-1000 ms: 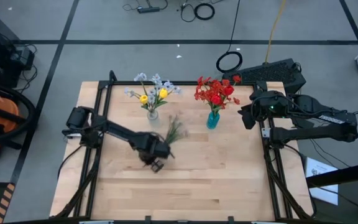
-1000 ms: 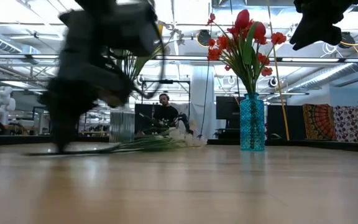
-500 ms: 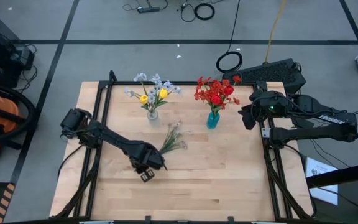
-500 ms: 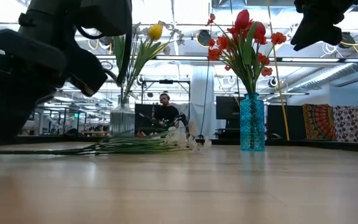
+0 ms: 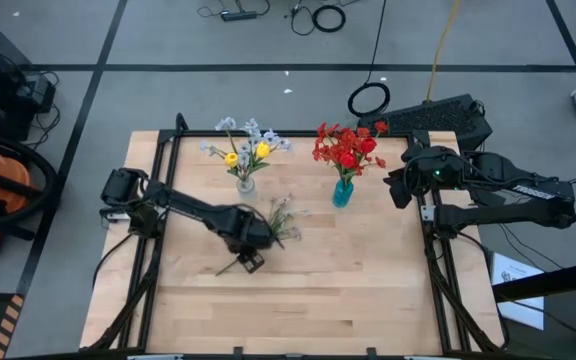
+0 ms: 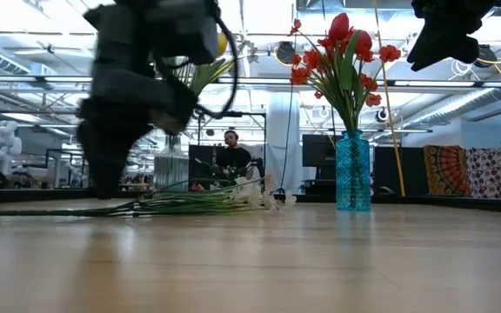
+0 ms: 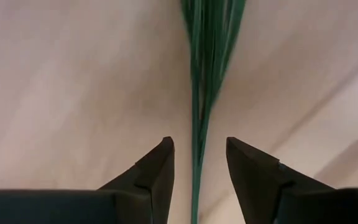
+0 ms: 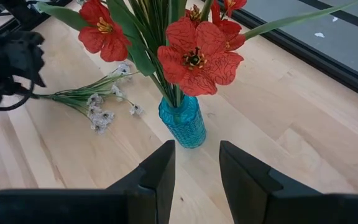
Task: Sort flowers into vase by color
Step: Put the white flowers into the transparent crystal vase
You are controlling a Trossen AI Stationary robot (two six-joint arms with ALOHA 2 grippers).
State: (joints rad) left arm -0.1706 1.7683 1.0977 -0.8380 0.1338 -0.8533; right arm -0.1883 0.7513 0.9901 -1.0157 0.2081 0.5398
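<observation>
Lying: one spray (image 5: 280, 217); two vases (image 5: 342, 193)

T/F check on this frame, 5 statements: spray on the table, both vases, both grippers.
1. The pale wispy spray with green stems lies flat on the wooden table. True.
2. The blue glass vase holds yellow tulips. False: it holds red flowers.
3. The left gripper has its fingers open on either side of the spray's stems. True.
4. The right gripper holds a flower. False: it is open and empty, hovering near the blue vase.
5. The clear glass vase is empty. False: it holds yellow and pale flowers.
</observation>
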